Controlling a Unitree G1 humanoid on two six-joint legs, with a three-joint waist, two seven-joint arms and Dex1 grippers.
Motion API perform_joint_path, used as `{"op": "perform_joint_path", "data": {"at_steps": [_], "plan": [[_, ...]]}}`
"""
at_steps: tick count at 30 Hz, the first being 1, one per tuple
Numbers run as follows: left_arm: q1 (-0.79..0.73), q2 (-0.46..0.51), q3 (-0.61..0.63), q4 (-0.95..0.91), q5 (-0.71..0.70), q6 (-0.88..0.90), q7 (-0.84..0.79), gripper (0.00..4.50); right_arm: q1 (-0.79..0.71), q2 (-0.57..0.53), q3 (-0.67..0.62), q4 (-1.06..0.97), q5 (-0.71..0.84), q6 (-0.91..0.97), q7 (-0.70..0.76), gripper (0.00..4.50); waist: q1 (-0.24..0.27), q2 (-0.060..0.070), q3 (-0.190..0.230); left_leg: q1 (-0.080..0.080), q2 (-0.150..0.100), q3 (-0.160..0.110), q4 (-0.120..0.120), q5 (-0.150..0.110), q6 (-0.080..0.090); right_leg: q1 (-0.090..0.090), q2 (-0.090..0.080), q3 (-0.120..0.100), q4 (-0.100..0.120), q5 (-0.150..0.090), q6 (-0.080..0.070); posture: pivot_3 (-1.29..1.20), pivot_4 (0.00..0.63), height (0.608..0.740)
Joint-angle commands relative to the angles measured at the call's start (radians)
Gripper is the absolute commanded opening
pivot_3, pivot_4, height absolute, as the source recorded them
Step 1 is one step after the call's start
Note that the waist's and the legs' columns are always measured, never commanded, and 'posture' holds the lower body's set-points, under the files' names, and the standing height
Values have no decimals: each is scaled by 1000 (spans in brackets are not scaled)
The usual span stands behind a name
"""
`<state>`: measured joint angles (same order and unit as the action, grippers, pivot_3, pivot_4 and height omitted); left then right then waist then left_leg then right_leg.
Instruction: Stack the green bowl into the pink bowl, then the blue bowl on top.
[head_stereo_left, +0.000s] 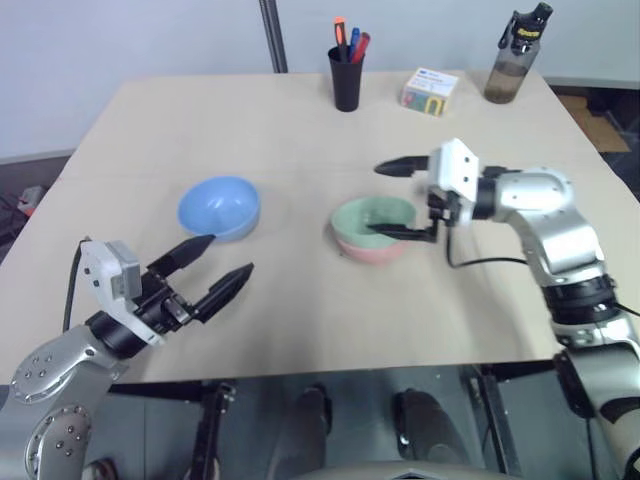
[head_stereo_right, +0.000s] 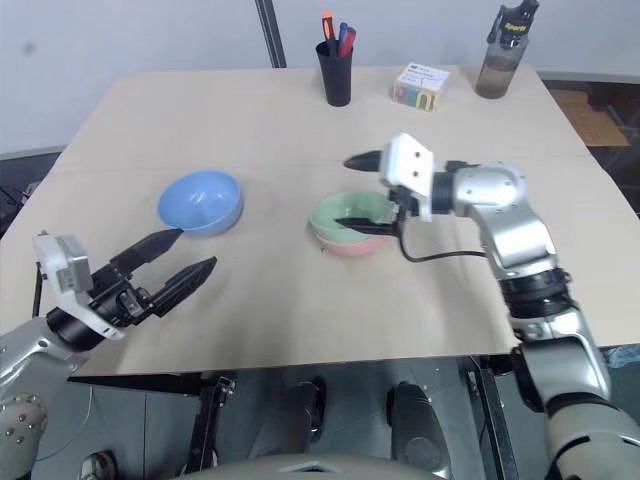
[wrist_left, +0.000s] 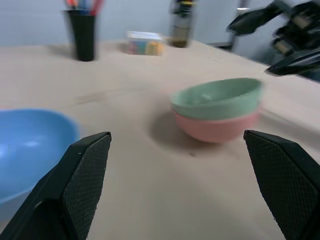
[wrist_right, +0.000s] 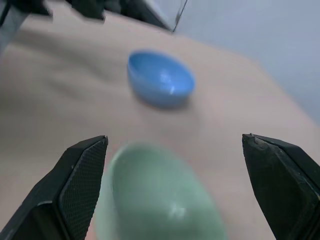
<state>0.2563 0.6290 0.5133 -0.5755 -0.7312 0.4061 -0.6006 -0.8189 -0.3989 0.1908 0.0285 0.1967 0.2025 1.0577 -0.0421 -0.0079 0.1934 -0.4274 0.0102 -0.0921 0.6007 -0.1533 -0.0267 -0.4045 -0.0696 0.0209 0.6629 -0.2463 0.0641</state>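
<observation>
Our right end effector (head_stereo_left: 398, 198) is spread wide, and nothing is pinched in it. One black finger sits over the far edge of the green bowl (head_stereo_left: 374, 216) and the other reaches across its near side, so the bowl lies right between and just under the two fingers. The green bowl rests inside the pink bowl (head_stereo_left: 378, 250), and we can see the pink one peeking out below it. We think the fingers are wide apart because the green bowl is meant to sit there by itself, so that first step looks done.

Our left end effector (head_stereo_left: 216, 268) is spread wide too, and it holds nothing. It points level over the bench (head_stereo_left: 300, 320). The blue bowl (head_stereo_left: 219, 207) sits on the bench just past its far fingertip, near it but not touching as far as we can tell. We think this end effector is open and aimed that way so it can go for the blue bowl, which goes on top of the green one next. The stacked bowls are off to the right of this end effector, well apart from it
</observation>
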Motion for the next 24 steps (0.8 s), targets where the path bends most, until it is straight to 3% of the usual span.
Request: {"op": "perform_joint_path", "data": {"at_steps": [1,7,10,14,19,24], "plan": [[17,9,7,-85,199,7,169,4500,-24,41,12,-4,-8,-33,-38,4488,8,-1,-1,0,0,0,0,0,0,0,0,0,-1,1,0,0,150,740],[13,28,-2,-164,259,117,264,4500,-12,130,21,-41,53,43,-70,4488,4,-2,-1,-2,-1,0,0,0,0,-1,0,1,-2,2,0,0,150,740],[-17,117,-33,-171,265,206,231,4500,26,93,2,-98,70,65,-54,4488,6,-2,-1,-2,0,-1,0,0,0,-2,0,-1,0,2,0,0,150,740],[-97,253,-87,-120,318,250,178,4500,160,-36,-79,-245,156,121,-6,4488,25,-4,-2,-3,-1,-1,0,0,0,-2,0,-1,-1,1,-1,0,150,740],[-253,423,-263,-6,434,270,112,4500,293,-140,-204,-397,251,251,-82,4488,19,-3,-1,-4,-1,3,-1,0,0,-4,0,2,-1,1,-1,0,150,740],[-456,542,-489,136,606,259,48,4500,374,-175,-273,-532,318,320,-155,4488,7,-3,0,-4,1,3,-2,0,0,-5,2,2,-1,-1,3,0,150,740]]}}
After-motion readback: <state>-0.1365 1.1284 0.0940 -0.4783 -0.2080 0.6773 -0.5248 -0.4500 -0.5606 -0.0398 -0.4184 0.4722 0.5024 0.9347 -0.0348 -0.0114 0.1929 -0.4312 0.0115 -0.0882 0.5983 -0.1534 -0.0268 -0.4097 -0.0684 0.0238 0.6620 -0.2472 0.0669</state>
